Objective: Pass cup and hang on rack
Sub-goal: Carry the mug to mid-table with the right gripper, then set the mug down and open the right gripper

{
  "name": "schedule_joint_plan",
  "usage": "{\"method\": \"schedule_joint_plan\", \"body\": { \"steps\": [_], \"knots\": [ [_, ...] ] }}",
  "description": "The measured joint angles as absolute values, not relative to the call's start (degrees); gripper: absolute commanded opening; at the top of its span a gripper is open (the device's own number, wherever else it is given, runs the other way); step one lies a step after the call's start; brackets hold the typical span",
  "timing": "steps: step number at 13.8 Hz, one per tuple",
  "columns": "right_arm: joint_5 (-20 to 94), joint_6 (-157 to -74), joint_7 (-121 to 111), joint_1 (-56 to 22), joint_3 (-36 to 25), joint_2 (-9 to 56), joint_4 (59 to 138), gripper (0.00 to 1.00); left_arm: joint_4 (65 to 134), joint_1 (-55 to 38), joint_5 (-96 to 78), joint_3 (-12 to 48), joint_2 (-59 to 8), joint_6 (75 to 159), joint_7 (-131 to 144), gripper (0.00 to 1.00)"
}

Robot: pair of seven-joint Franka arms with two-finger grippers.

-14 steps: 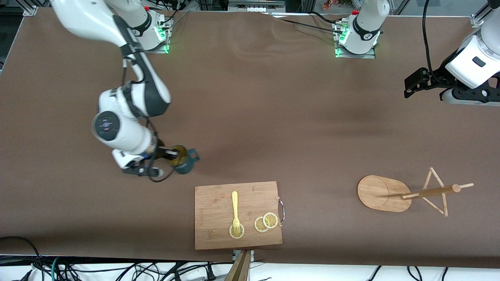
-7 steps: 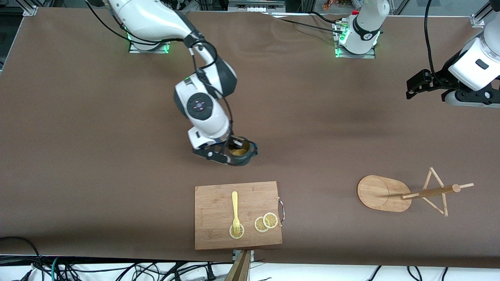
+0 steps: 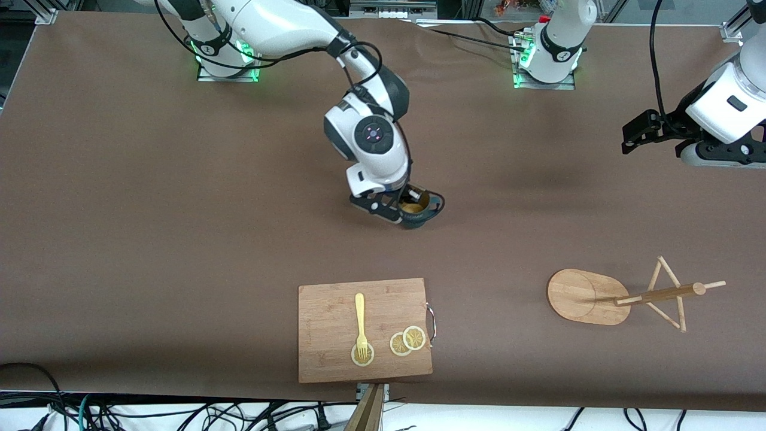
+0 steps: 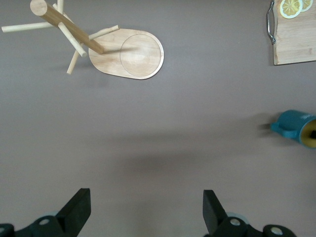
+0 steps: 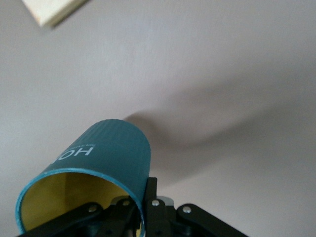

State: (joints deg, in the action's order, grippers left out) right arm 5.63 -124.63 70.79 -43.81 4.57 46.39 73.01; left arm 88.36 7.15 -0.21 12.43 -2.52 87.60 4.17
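The dark teal ribbed cup (image 3: 417, 212) with a yellowish inside hangs in my right gripper (image 3: 408, 203), which is shut on its rim over the middle of the table. In the right wrist view the cup (image 5: 106, 163) fills the near field, one finger inside and one outside the wall. The cup also shows in the left wrist view (image 4: 295, 126). The bamboo rack (image 3: 622, 294) stands near the left arm's end of the table and shows in the left wrist view (image 4: 98, 44). My left gripper (image 3: 635, 129) is open and empty, high up over the table top at that end.
A rectangular wooden cutting board (image 3: 335, 347) with a yellow fork (image 3: 360, 320) and lemon slices (image 3: 408, 340) lies close to the front camera, nearer than the cup. Brown table cover all around.
My right arm has carried the cup from the right arm's end toward the table's middle and farther from the front camera. The left arm has barely moved.
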Motion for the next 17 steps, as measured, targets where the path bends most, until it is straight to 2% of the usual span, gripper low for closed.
{"method": "schedule_joint_plan", "body": {
  "steps": [4,8,9,10,11,17],
  "knots": [
    [5.63,-126.54,75.21,-44.82,8.91,48.3,71.77,0.0,88.47,7.76,-0.21,12.01,-4.04,87.6,4.17,1.0],
    [5.63,-127.13,75.73,-45.97,10.02,51.75,69.34,0.0,88.47,7.72,-0.21,12.44,-4.36,87.06,4.17,1.0],
    [5.63,-127.15,75.74,-46.02,10.04,52.1,69.14,0.26,88.52,7.7,-0.21,12.58,-4.38,86.7,4.17,1.0],
    [5.63,-127.15,75.74,-46.01,10.04,52.24,69.07,0.73,88.68,7.64,-0.21,12.68,-4.52,86.27,4.17,1.0],
    [5.63,-127.15,75.75,-46.0,10.04,52.26,69.05,1.0,88.79,7.53,-0.21,12.73,-4.95,85.73,4.17,1.0],
    [5.63,-126.21,75.68,-45.79,9.97,52.19,67.77,1.0,88.74,7.64,-0.21,12.68,-10.51,84.6,4.17,1.0]
  ]
}}
